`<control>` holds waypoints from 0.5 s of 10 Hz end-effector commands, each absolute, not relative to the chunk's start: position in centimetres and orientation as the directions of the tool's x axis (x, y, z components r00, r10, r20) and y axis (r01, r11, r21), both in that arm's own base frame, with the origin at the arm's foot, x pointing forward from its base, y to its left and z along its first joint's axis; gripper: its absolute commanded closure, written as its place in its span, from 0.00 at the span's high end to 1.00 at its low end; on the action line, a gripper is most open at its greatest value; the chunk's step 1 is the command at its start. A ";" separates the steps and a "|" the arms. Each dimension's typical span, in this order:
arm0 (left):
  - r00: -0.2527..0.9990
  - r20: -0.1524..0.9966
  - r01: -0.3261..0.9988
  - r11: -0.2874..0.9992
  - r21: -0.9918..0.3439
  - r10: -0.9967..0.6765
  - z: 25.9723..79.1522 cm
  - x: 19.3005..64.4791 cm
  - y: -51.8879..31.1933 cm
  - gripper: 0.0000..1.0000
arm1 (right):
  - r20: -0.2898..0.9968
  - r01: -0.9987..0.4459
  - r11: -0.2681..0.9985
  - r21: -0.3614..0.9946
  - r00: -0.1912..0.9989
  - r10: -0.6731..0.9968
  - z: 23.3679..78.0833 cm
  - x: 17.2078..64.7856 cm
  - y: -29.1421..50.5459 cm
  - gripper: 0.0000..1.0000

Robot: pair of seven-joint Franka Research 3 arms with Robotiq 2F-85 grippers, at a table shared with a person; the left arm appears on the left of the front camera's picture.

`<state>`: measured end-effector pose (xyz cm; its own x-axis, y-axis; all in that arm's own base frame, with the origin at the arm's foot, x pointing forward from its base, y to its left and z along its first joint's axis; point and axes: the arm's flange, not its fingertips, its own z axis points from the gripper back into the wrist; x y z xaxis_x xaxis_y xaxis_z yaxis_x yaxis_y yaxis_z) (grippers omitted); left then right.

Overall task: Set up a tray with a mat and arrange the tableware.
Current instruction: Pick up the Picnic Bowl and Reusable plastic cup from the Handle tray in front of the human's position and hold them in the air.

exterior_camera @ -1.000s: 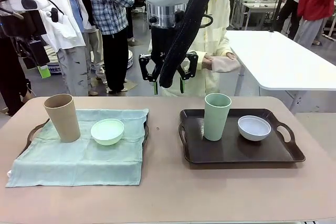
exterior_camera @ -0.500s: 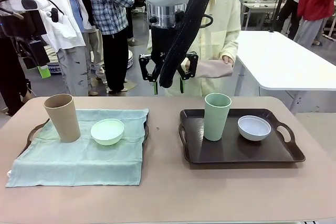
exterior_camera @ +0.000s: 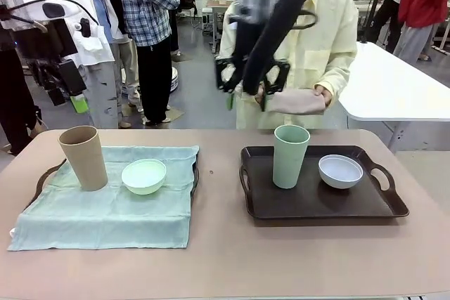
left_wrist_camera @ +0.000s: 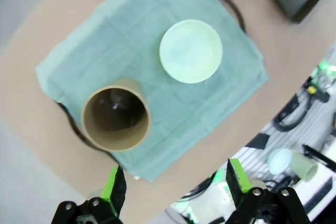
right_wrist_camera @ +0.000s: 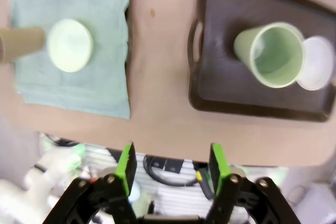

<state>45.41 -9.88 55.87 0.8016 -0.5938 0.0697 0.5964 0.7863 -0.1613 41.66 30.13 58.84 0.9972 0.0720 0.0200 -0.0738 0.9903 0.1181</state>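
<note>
Both empty, jaws apart: left gripper (left_wrist_camera: 173,182) is hovering by the table's (exterior_camera: 225,258) left edge, right gripper (exterior_camera: 249,83) is hanging above its far edge; person's hand (exterior_camera: 322,94) is holding a folded mat (exterior_camera: 295,101).

We see a tan table (exterior_camera: 218,254) bearing two things directly — at nine o'clock a covered tray (exterior_camera: 42,175) draped with a green mat (exterior_camera: 84,216), at three o'clock a brown tray (exterior_camera: 309,205).

1. The front view looks low across the surface (exterior_camera: 225,265) toward the person (exterior_camera: 323,33) beyond.
2. The left wrist view looks straight down from high above the mat (left_wrist_camera: 131,35).
3. The right wrist view, also high overhead, shares that mat and adds the dark tray (right_wrist_camera: 226,93).
</note>
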 end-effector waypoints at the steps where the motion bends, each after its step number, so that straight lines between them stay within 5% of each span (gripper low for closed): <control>1: 0.850 0.106 0.526 0.818 -0.232 -0.517 55.7 45.2 -10.2 1.00 | 0.015 -0.051 0.972 0.229 0.999 0.049 58.8 40.8 23.8 0.72; 5: 0.924 0.162 0.383 0.856 -0.347 -0.347 54.6 46.2 -8.7 1.00 | -0.070 0.056 0.910 0.410 0.997 -0.029 58.5 40.6 11.1 0.72</control>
